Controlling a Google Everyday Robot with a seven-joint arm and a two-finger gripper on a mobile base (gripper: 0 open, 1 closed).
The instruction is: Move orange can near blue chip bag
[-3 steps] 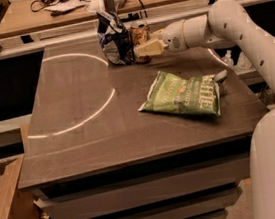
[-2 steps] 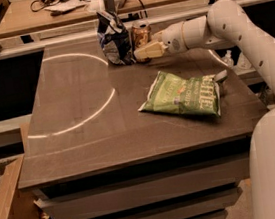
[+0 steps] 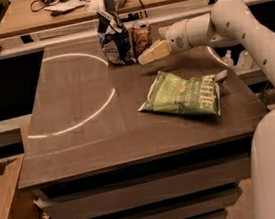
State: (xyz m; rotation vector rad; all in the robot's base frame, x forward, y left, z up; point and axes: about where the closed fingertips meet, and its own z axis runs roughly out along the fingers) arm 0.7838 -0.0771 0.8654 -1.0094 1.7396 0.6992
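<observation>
The orange can (image 3: 141, 37) stands upright at the table's far edge, right beside the blue chip bag (image 3: 114, 40), which also stands upright to its left. The two are touching or nearly so. My gripper (image 3: 155, 43) is just right of the can, at its lower right side, on the white arm reaching in from the right. Its pale fingers (image 3: 150, 54) are spread open, and the can stands on the table by itself, outside them.
A flat green chip bag (image 3: 183, 94) lies on the dark table (image 3: 90, 133) right of centre, under my arm. Behind the table's far edge runs a metal rail (image 3: 43, 40) and a cluttered bench. A cardboard box (image 3: 10, 214) is at the lower left floor.
My gripper has let go of the orange can and drawn back a little to the right. More of the can now shows beside the blue bag.
</observation>
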